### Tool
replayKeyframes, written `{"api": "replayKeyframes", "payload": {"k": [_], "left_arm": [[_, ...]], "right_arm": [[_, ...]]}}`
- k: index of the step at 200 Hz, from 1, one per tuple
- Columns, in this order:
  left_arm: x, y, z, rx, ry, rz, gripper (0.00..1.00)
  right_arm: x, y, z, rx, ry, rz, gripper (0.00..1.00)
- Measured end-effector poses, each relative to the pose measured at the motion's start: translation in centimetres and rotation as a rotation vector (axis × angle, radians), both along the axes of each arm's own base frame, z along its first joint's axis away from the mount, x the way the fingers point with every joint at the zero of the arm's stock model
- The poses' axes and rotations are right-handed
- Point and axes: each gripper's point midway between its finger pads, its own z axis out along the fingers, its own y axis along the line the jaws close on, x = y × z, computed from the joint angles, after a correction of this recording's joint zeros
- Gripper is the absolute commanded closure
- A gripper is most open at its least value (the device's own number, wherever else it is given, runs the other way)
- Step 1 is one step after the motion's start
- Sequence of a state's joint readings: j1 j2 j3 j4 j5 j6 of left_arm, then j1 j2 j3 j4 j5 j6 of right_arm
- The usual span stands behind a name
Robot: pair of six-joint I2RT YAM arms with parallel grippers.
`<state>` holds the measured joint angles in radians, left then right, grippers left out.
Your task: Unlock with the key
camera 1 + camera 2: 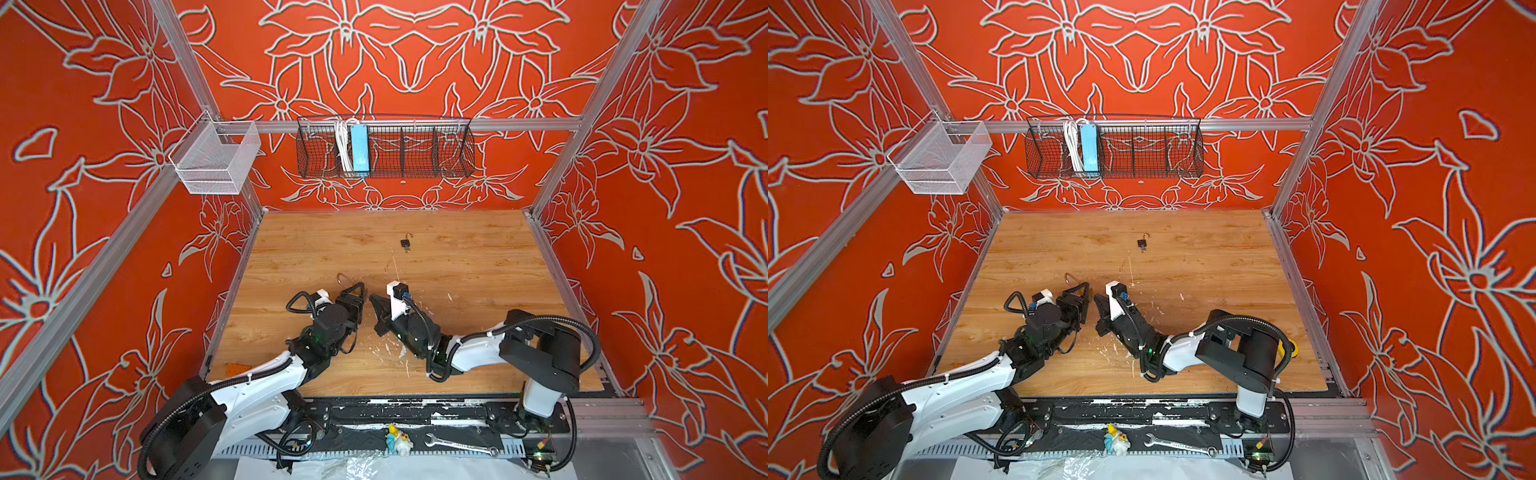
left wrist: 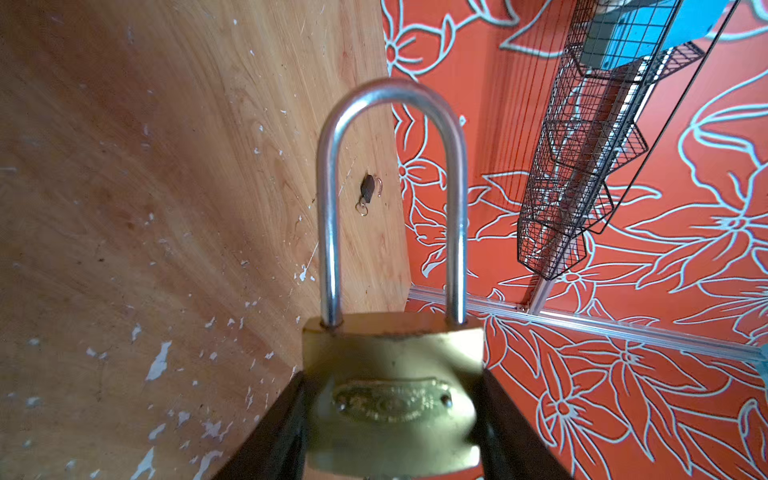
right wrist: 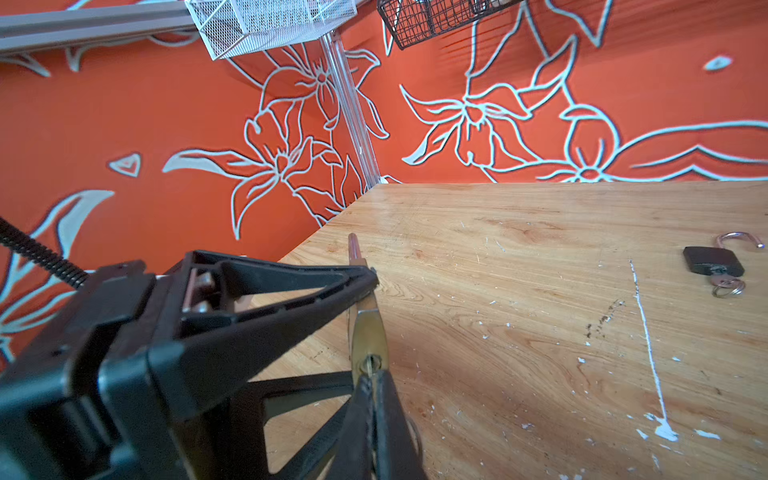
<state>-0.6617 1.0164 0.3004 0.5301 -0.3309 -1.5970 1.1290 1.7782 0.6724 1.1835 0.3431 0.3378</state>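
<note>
The left pincer (image 1: 355, 296) pinches a squat brass padlock (image 2: 395, 374) by the two sides of its body, fingers spread only as far as the lock's width. It appears to hold the lock well above the scuffed wood-grain surface (image 1: 457, 257), near the front middle. The padlock's silver steel shackle (image 2: 329, 208) points away from the arm, and both its legs sit down in the body, so this lock reads as not yet opened.

The right pincer (image 3: 370, 386) is pressed together and faces the left one head-on. Its tip is right at the keyhole (image 3: 366, 365) in the underside of the brass body. Whether a key is pinched there cannot be told, because the pads cover the slot and no blade or bow shows clearly.

Well apart, toward the back of the surface, a small black padlock (image 1: 406, 243) lies flat. Its shackle is swung open and a little ringed key (image 3: 722, 284) sits in its base.

The step in hand looks like working the key in the brass lock, either the last of the insertion or the turn itself. If the key is seated, the next move calls for the right wrist to roll about the keyhole's axis. Meanwhile the left pincer must grip hard enough that the body does not twist along. If it is not seated, the blade needs lining up with the slot and a straight push.
</note>
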Motion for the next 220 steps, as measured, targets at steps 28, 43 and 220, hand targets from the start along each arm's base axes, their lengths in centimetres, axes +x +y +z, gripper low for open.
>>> {"api": "replayKeyframes", "payload": {"k": [28, 43, 220], "left_arm": [[-0.1, -0.3, -0.2, 0.002, 0.007, -0.019, 1.00], [-0.1, -0.9, -0.4, -0.001, 0.018, -0.045, 1.00], [0.0, -1.7, 0.0, 0.166, -0.030, -0.098, 1.00]], "right_arm": [[0.0, 0.0, -0.1, -0.017, -0.009, 0.001, 1.00], [0.1, -0.1, -0.4, -0.036, -0.008, -0.011, 1.00], [-2.1, -6.6, 2.4, -0.059, -0.015, -0.082, 0.40]]}}
